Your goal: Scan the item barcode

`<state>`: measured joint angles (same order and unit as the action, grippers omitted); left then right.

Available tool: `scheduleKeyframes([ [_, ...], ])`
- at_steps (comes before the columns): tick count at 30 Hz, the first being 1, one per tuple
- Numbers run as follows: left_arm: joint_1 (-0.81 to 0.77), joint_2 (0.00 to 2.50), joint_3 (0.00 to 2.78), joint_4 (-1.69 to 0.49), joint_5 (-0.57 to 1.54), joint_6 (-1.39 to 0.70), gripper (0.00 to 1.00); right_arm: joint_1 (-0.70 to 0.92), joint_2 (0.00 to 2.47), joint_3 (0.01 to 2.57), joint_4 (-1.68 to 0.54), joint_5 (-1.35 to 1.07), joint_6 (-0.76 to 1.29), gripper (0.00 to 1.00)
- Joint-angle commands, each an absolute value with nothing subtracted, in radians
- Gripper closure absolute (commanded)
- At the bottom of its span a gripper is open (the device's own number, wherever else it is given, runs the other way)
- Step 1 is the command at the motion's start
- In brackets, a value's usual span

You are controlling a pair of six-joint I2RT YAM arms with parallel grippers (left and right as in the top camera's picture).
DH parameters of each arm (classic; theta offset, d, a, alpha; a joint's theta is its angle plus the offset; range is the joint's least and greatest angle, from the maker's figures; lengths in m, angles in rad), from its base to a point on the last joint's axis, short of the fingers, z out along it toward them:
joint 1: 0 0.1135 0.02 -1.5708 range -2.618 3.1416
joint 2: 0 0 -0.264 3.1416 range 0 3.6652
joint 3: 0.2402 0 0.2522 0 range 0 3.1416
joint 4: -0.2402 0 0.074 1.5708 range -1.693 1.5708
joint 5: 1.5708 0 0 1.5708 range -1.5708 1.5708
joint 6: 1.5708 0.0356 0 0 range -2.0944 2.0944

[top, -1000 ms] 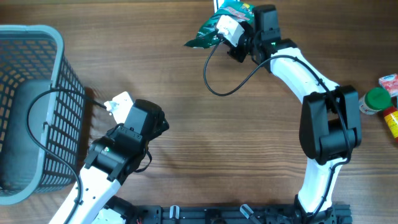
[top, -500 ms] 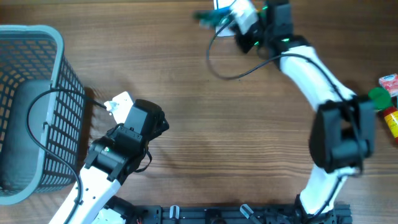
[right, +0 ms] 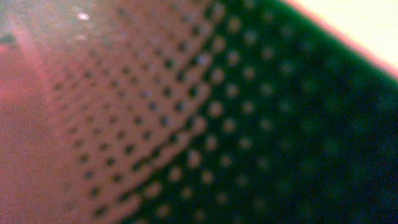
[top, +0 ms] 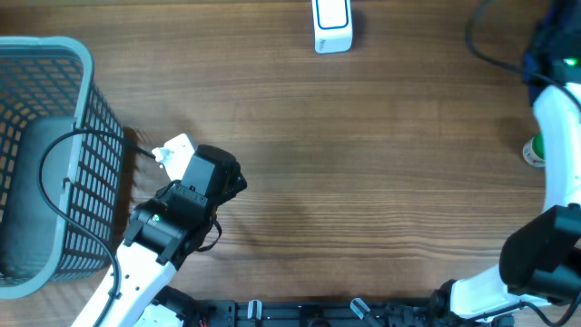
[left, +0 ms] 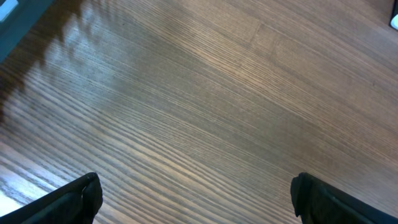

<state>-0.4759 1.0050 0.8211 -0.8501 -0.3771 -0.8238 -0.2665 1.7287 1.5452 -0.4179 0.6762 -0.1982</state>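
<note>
Position of the scanner against the right hand decides the coming move. The white oblong barcode scanner (top: 331,25) lies at the far edge of the brown wooden bench (top: 363,182), about the middle. Its long axis runs from the near edge toward the far edge. The right arm (top: 556,127) reaches past the far right corner, so its hand is outside the overhead view. The scanner therefore lies to the left of that hand, along the far edge.

The right hand is pressed together. Its own camera shows no fingers — only a blurred green and pink dotted item (right: 205,112) that fills the whole view, very close to the lens. I judge from this that the hand pinches the item and holds it somewhere off the far right corner. Which way the item points, and how its long axis lies, I cannot tell; no barcode is visible either.

The left hand (left: 196,196) is spread wide and empty, over bare wood toward the near left corner, just beside the grey-blue plastic mesh basket (top: 45,44) at the left edge. It is well apart from the scanner and has no item, so the right arm seems the one that presented it. I expect the arm, having already had the item at the scanner, will now let it go off to the right.
</note>
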Motion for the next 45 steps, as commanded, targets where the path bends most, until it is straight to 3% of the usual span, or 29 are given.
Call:
scheduleKeyframes([
  [1,-0.480,1.009,0.822,-0.850,-0.398,-0.812,0.00,-0.366,1.727,1.549,-0.547,0.896,-0.022,0.96],
  [3,-0.480,1.009,0.822,-0.850,-0.398,-0.812,0.00,-0.434,1.739,1.549,-0.636,0.837,0.078,0.95],
  [11,-0.480,1.009,0.822,-0.850,-0.398,-0.812,0.00,-0.577,1.854,1.542,-0.649,0.571,0.080,0.94],
  [15,-0.480,1.009,0.822,-0.850,-0.398,-0.812,0.00,-0.590,1.922,1.542,-0.664,0.533,0.078,0.84],
  [18,-0.480,1.009,0.822,-0.850,-0.398,-0.812,0.00,-0.588,1.924,1.543,-0.682,0.430,0.079,0.71],
  [22,-0.480,1.009,0.822,-0.850,-0.398,-0.812,0.00,-0.588,1.915,1.544,-0.682,0.328,0.081,0.66],
  [24,-0.480,1.009,0.822,-0.850,-0.398,-0.811,0.00,-0.588,1.913,1.545,-0.681,0.320,0.081,0.41],
  [26,-0.480,1.009,0.822,-0.850,-0.398,-0.812,0.00,-0.588,1.911,1.546,-0.681,0.319,0.081,0.07],
  [27,-0.480,1.009,0.822,-0.850,-0.398,-0.812,0.00,-0.588,1.908,1.547,-0.681,0.319,0.088,0.00],
  [36,-0.480,1.009,0.822,-0.850,-0.398,-0.812,0.00,-0.586,1.715,1.554,-0.673,0.159,0.115,0.00],
  [45,-0.480,1.009,0.822,-0.850,-0.398,-0.812,0.00,-0.586,1.317,1.554,-0.614,-0.595,0.115,0.00],
])
